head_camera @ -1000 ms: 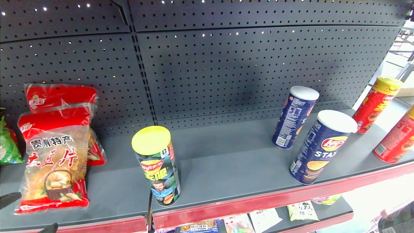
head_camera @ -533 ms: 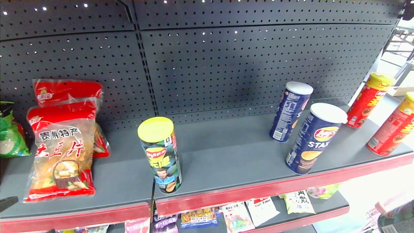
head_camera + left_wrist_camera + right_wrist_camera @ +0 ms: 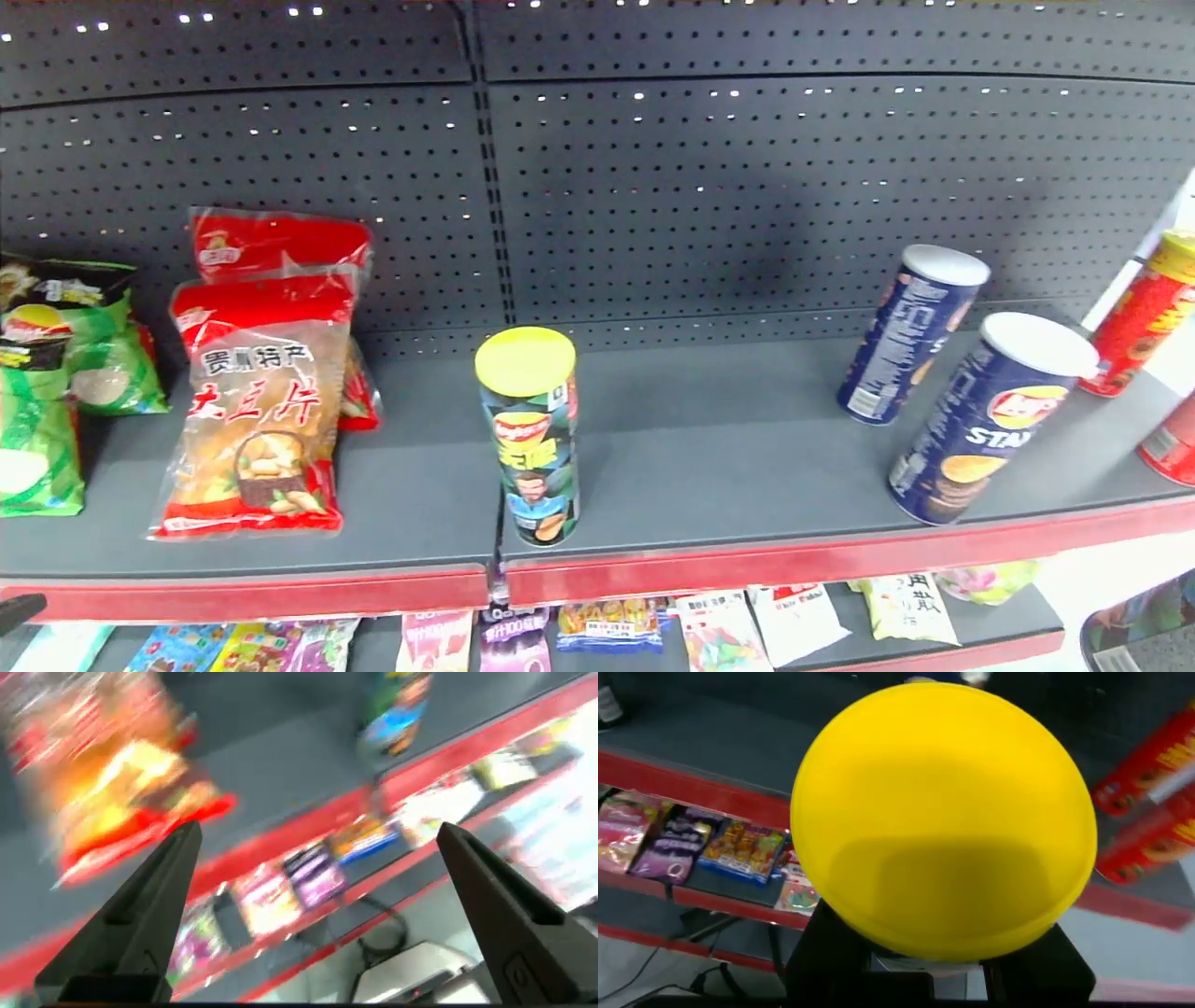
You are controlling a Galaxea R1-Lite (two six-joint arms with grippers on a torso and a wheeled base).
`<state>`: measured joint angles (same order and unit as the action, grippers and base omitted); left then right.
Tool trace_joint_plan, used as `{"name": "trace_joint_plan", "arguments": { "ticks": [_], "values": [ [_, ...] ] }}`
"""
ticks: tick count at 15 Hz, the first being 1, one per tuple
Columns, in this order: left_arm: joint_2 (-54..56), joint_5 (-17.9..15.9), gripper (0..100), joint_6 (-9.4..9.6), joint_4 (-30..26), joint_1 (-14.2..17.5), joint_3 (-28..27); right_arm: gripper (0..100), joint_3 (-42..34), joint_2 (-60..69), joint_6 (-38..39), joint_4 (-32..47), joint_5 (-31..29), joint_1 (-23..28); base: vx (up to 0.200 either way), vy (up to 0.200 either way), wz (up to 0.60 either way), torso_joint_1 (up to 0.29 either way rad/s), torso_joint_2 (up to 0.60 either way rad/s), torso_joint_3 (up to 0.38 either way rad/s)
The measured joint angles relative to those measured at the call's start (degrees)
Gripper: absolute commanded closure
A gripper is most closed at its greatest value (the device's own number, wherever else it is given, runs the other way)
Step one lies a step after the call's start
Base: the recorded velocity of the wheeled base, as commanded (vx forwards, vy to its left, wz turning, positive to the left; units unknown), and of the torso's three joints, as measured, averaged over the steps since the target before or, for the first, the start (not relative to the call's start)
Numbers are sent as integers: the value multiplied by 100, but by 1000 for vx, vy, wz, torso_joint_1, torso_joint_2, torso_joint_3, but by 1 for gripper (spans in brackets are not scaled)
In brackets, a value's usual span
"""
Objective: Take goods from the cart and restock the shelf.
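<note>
- The right gripper (image 3: 938, 975) is clasping a yellow-lidded cardboard crisp tube (image 3: 943, 812) low on its body. Its dark fingers (image 3: 831, 961) are pressing on either side beneath the wide plastic lid.
- The tube is hanging in front of the dark grey metal shelf (image 3: 728, 448), below its red lip and not yet on the board.
- The left gripper (image 3: 318, 905) is hovering before the shelf edge with its fingers (image 3: 140, 924) spread wide and nothing between them. That view is smeared, so what lies beyond is hard to make out.
- The tube is probably light and fairly stiff, but thin-walled, so a hard squeeze risks denting it and crushing the brittle crisps inside.
- Its glossy wrap is likely slippery, so gripping the mid-body is looking safest. The lid is only a snap-on cap and should not be carrying the load.
- A matching green-and-blue tube with a yellow lid (image 3: 532, 439) is standing upright near the shelf front, with open board beside it. Being tall and narrow, the held tube is going to need a level set-down.
</note>
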<state>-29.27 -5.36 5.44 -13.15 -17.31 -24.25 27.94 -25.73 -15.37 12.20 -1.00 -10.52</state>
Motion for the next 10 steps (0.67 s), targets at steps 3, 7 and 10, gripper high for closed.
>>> {"name": "trace_joint_plan", "arguments": {
  "ticks": [3, 7, 10],
  "values": [
    [100, -10, 0, 11, 22, 0, 116, 100, -41, -17, 24, 28, 16, -2, 0, 0, 400, 2, -2, 3],
    [223, 17, 0, 33, 84, -5, 262, 100, 130, -384, 22, -261, 323, -4, 0, 0, 0, 0, 0, 0],
    [488, 236, 0, 66, 82, 1, 516, 100, 522, -1290, 40, -855, 545, -196, 0, 0, 0, 0, 0, 0]
  ]
}}
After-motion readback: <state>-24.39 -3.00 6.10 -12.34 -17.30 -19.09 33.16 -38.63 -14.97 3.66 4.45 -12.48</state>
